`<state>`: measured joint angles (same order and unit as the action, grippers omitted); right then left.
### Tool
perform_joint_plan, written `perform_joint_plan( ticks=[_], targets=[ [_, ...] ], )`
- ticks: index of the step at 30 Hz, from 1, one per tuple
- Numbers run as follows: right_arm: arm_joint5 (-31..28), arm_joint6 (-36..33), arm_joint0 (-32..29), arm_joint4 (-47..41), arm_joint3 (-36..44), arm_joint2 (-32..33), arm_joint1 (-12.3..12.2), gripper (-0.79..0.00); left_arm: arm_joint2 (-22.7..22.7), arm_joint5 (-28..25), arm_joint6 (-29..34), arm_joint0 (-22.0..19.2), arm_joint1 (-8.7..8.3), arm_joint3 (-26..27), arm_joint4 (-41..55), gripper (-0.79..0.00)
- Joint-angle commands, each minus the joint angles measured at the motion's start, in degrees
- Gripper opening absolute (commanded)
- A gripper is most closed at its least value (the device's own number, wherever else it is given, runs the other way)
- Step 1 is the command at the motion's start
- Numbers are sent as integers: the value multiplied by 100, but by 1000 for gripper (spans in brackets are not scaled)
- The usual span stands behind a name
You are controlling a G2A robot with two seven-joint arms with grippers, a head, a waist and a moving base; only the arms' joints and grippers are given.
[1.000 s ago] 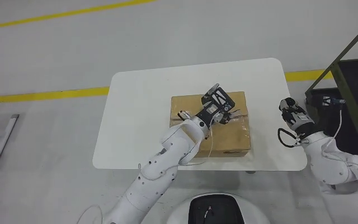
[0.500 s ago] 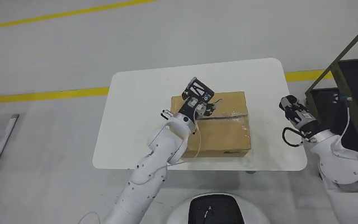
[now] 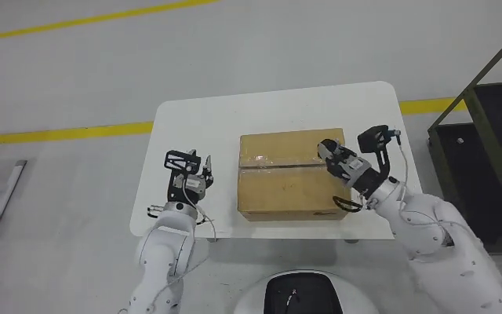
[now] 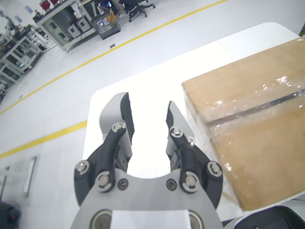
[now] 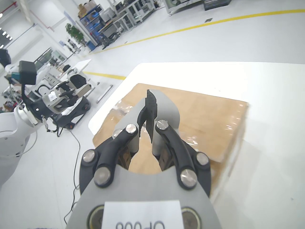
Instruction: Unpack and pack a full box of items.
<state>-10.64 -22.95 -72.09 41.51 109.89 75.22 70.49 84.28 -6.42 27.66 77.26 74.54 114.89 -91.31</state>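
Observation:
A closed cardboard box (image 3: 294,174) with clear tape along its top seam sits in the middle of the white table (image 3: 274,110). My left gripper (image 3: 208,166) hovers over the bare table just left of the box, apart from it. In the left wrist view that gripper (image 4: 148,113) is open and empty, with the box (image 4: 257,125) beside it. My right gripper (image 3: 325,148) is over the box's right end. In the right wrist view it (image 5: 148,107) is shut with nothing between its fingers, above the box's top (image 5: 202,120).
A dark metal frame (image 3: 463,133) stands on the floor off the table's right edge. A yellow floor line (image 3: 70,132) runs behind the table. Bare table surface lies left of and behind the box.
My left arm has drawn back from the box's top to the table left of it. My right arm has come in from the table's right edge over the box's right end.

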Motion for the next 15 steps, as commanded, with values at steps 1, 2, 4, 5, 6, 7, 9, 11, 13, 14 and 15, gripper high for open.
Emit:
perform_joint_plan(
  ticks=[1,2,4,5,6,7,9,11,13,14,15],
  targets=[
    [76,88,183,265,-58,-501,52,-785,291,33,19,348,-19,148,146,-785],
    [143,157,264,378,-104,-703,81,-785,402,28,28,481,-28,227,186,-785],
    [257,266,433,565,-209,-1097,143,-785,585,0,14,714,-44,368,231,-785],
    [314,318,524,636,-281,-1269,175,-785,667,1,-8,815,-50,429,247,-785],
    [367,365,616,736,-364,-1435,206,-785,735,5,-23,906,-55,474,262,-785],
    [420,397,708,773,-457,-1598,240,-785,793,27,-30,980,-57,513,286,-785],
    [531,484,923,851,-658,-1888,314,-785,876,53,-59,1067,-62,573,310,-785],
    [641,568,1140,961,-881,-2166,392,-785,919,83,-71,1114,-64,604,347,-582],
    [762,674,1333,1110,-1123,-2415,469,-785,927,76,-55,1121,-67,625,343,0],
    [841,734,1423,1176,-1248,-2511,506,-785,921,74,-49,1112,-68,628,331,0],
    [917,792,1500,1256,-1371,-2606,542,-785,909,79,-38,1100,-68,620,330,0]
  ],
)
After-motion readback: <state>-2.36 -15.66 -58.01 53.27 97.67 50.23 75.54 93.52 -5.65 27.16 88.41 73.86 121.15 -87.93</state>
